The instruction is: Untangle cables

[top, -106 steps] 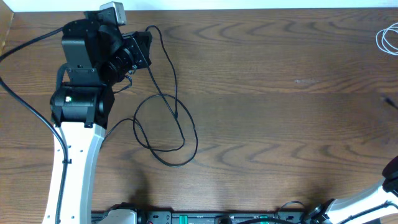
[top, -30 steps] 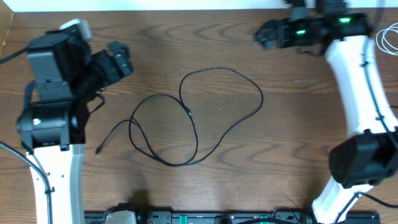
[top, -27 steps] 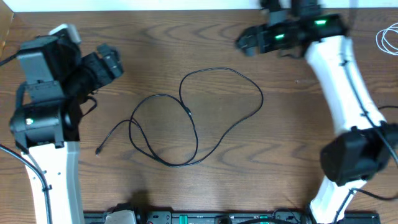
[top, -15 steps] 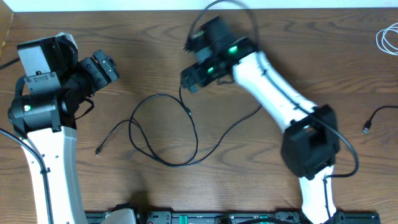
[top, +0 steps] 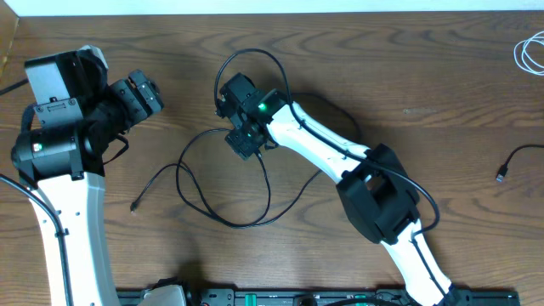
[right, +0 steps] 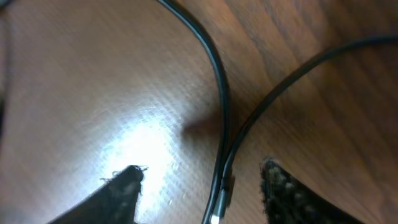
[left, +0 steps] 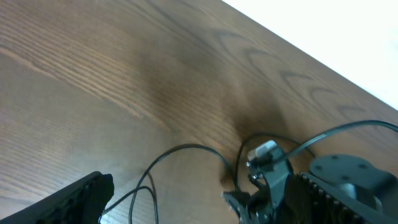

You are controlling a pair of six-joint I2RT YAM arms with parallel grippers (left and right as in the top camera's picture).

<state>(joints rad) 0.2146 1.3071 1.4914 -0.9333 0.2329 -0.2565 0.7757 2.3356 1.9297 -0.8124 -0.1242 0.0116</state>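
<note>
thin black cable [right: 222, 102] loops on brown wooden table [top: 408, 68]; right gripper [right: 202, 177] straddles it, jaws apart; left gripper [top: 143, 89] spread wide, away from cable.

L gripper [top: 145, 87] wide open; R arm [top: 323, 150] stretched across, R gripper [top: 243, 144] jaws apart

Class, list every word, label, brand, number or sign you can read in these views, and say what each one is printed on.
No text can be read in any view.
Green light on the right arm: a lamp, not a sign.
Equipment strip at the table's near edge: small green and white marks, too small to read.
Black cable and table: no print visible.
</note>
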